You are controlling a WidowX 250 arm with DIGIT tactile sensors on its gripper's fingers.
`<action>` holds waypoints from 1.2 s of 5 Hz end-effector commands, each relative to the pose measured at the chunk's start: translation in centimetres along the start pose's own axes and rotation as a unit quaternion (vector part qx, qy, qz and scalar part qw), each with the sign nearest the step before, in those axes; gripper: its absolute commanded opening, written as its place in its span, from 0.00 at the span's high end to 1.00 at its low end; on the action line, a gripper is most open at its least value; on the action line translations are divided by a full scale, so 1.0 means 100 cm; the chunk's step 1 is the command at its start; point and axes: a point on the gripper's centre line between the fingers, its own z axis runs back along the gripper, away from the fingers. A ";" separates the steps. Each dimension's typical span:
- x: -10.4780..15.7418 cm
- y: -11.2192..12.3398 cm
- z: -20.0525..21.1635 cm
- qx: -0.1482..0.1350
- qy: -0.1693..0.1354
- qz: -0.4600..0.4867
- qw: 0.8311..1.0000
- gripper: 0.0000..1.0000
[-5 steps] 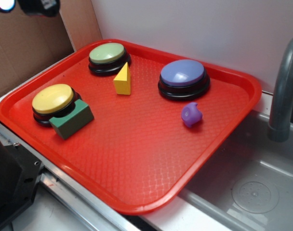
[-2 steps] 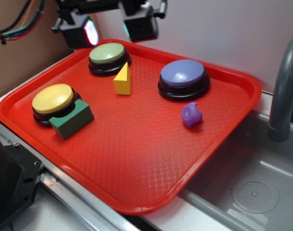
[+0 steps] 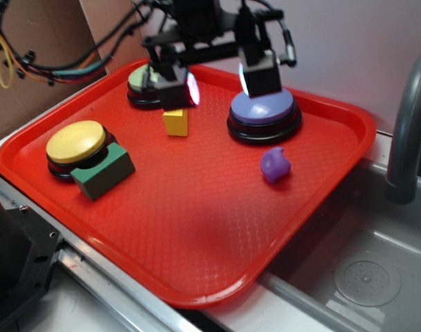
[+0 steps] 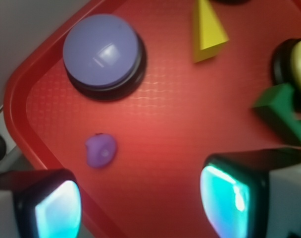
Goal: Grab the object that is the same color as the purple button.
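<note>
1. The purple toy lies on the red tray, near the right edge, just in front of the purple button but apart from it.
2. The gripper hangs above the back of the tray, its jaws wide and empty, one finger over the yellow wedge and the other over the purple button.
3. In the wrist view the toy sits untouched between button and finger.
4. A green button stands at the back edge, partly hidden.
5. A yellow button sits near the left edge, a green block touching it.
</note>
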 end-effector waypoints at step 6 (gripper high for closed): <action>0.008 -0.041 -0.081 0.032 0.014 0.045 0.998 1.00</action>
